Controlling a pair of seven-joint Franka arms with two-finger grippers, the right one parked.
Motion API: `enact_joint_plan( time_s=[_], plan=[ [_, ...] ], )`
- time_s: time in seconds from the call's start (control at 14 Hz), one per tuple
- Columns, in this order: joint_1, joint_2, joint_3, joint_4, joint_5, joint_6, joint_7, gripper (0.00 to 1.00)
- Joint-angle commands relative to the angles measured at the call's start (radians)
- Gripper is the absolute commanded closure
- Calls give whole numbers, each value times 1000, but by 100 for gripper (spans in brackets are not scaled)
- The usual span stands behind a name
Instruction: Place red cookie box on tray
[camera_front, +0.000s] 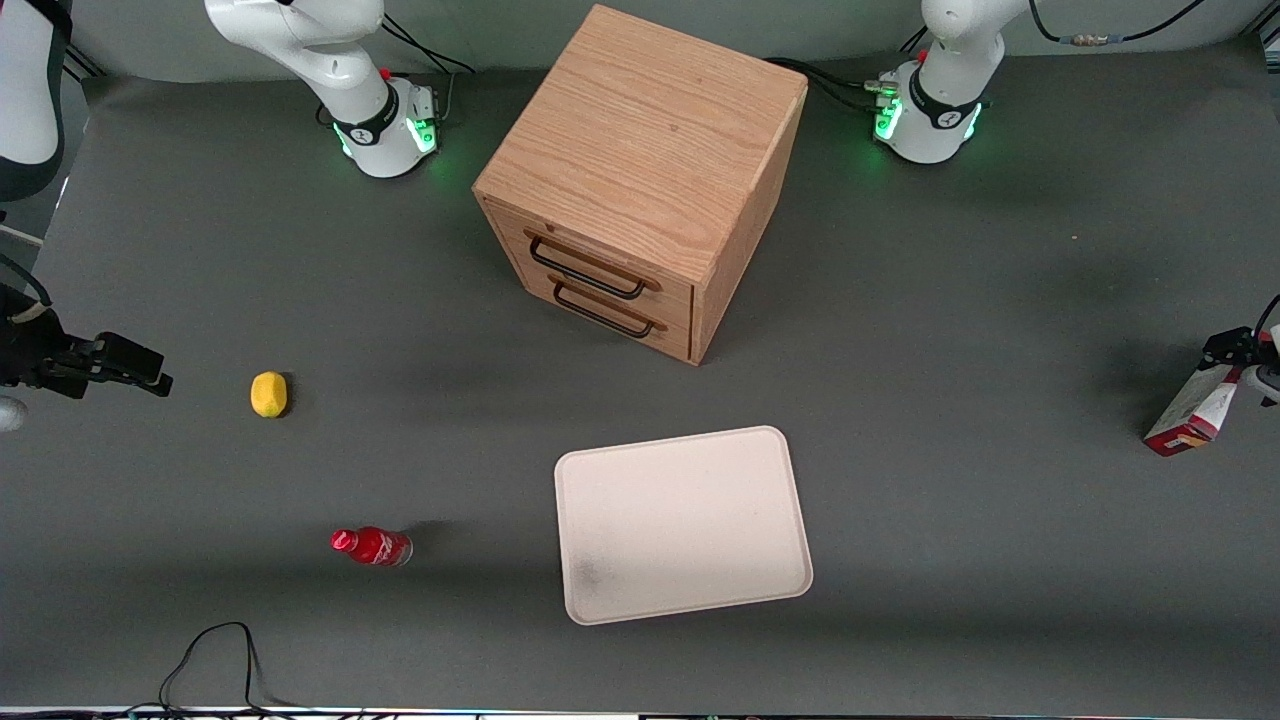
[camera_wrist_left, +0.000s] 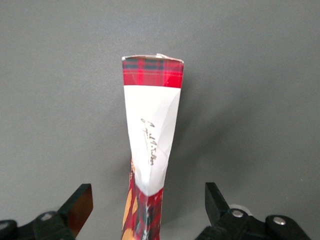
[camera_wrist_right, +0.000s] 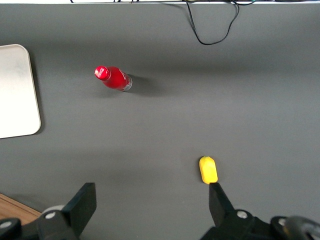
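Note:
The red cookie box stands on end on the grey table at the working arm's end, well away from the tray. In the left wrist view the box shows a white panel and a red tartan end. My left gripper is just above the box's upper end. In its wrist view the gripper is open, with one finger on each side of the box and a clear gap between each finger and the box. The cream-white tray lies flat in front of the cabinet, nearer the front camera, with nothing on it.
A wooden two-drawer cabinet stands in the middle of the table, farther from the front camera than the tray. A small red bottle and a yellow lemon-like thing lie toward the parked arm's end. A black cable loops near the table's front edge.

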Motion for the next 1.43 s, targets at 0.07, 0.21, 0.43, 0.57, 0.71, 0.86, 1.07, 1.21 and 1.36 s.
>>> enact_joint_plan(
  time_s=[0.07, 0.21, 0.43, 0.57, 0.71, 0.86, 1.07, 1.21, 1.36],
  plan=[
    [-10, 24, 7, 1, -15, 21, 25, 0],
    [-10, 29, 7, 4, -14, 21, 26, 3],
    [-9, 29, 9, 7, -14, 18, 25, 69],
    [-9, 29, 10, 10, -12, 14, 26, 100],
    [-9, 29, 10, 14, -12, 9, 26, 100],
    [-9, 29, 12, 25, -8, 3, 28, 100],
    [-10, 21, 12, 36, -6, -3, 28, 100],
    [-16, -5, 12, 62, -8, -64, 22, 100],
    [-30, -39, 10, 106, -11, -170, 3, 100]
  ],
)
